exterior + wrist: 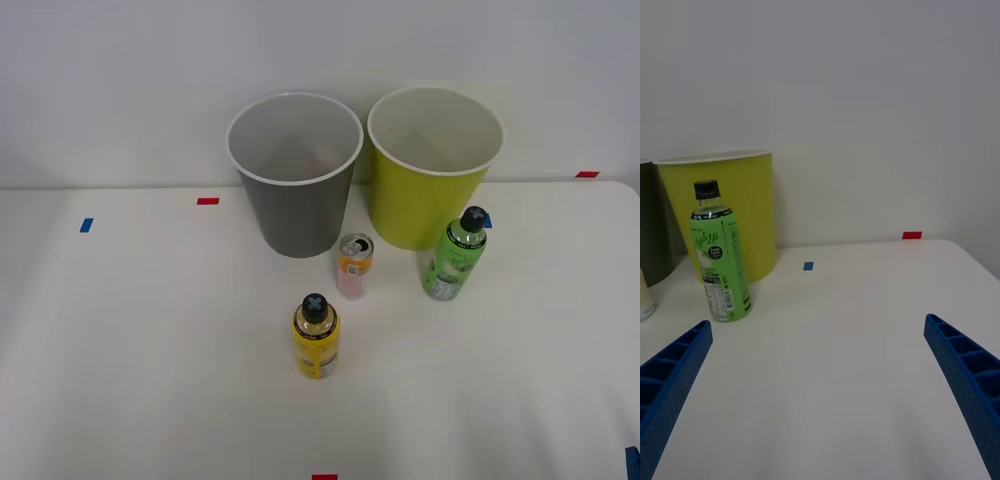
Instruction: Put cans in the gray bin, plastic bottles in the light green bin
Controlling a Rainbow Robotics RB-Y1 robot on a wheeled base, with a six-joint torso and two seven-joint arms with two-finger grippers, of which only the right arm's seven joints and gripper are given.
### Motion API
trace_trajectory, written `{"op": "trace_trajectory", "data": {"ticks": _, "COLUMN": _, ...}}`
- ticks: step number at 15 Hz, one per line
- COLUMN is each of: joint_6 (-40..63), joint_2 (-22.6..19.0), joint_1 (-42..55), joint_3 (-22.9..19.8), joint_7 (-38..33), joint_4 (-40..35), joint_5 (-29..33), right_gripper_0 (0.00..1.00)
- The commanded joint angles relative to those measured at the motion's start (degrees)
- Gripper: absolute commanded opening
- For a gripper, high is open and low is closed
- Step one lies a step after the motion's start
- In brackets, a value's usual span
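Note:
The gray bin (295, 215) and the light green bin (415, 205) stand side by side at the back of the white table, the gray one on the left. A small can (354, 266) with an orange band and silver top stands upright just in front of the gray bin. The green plastic bottle (457, 255) stands in front of the light green bin, and the yellow plastic bottle (316, 337) stands nearer the front. In the right wrist view my right gripper (818, 324) is open and holds nothing, some way from the green bottle (719, 255) and the light green bin (752, 217).
Red tape marks (207, 201) and blue tape marks (86, 225) dot the table. A plain wall rises right behind the bins. The table's right edge (977, 262) runs close by the gripper.

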Motion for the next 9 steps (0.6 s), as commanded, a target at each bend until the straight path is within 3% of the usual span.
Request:
{"op": "trace_trajectory", "data": {"ticks": 1, "joint_6": 0.0, "joint_2": 0.0, "joint_1": 0.0, "joint_3": 0.0, "joint_7": 0.0, "joint_4": 0.0, "joint_5": 0.0, "right_gripper_0": 0.98}}
{"op": "trace_trajectory", "data": {"ticks": 9, "joint_6": 0.0, "joint_2": 0.0, "joint_1": 0.0, "joint_3": 0.0, "joint_7": 0.0, "joint_4": 0.0, "joint_5": 0.0, "right_gripper_0": 0.98}}
